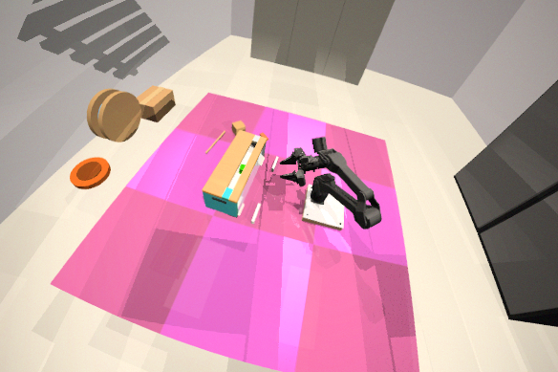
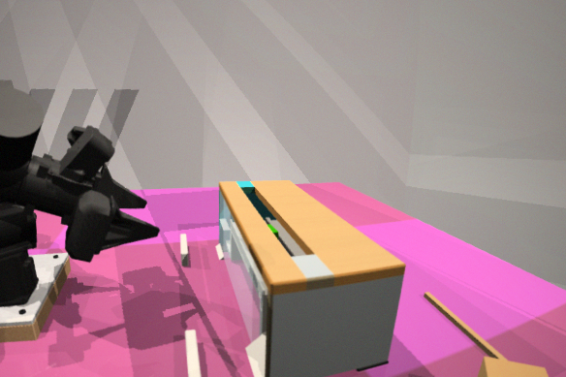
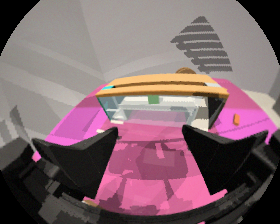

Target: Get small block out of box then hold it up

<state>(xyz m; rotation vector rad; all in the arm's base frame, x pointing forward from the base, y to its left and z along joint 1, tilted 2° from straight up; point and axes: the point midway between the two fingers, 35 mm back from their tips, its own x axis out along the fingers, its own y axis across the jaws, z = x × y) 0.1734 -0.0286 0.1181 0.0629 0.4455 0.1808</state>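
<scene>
The box (image 1: 222,168) (image 2: 339,238) (image 3: 136,81) has an orange wooden top with a long slot and a clear front facing the arm. One end is teal, on the left in the wrist view; the other is grey. The small green block (image 1: 243,168) (image 2: 273,229) (image 3: 153,99) shows through the slot and clear front, on the shelf, near mid-length. Its underside is too small to make out. My gripper (image 1: 281,169) (image 2: 152,216) (image 3: 149,129) is open and empty, above the table in front of the box, apart from it, fingers pointing towards the clear front.
Two white strips (image 1: 274,164) (image 1: 256,212) (image 2: 184,249) (image 2: 192,355) lie in front of the box. Behind it are a thin stick (image 1: 215,142) (image 2: 462,325) and a wooden piece (image 1: 238,126) (image 2: 514,368). An orange piece (image 1: 263,135) (image 3: 236,119) is beyond the grey end.
</scene>
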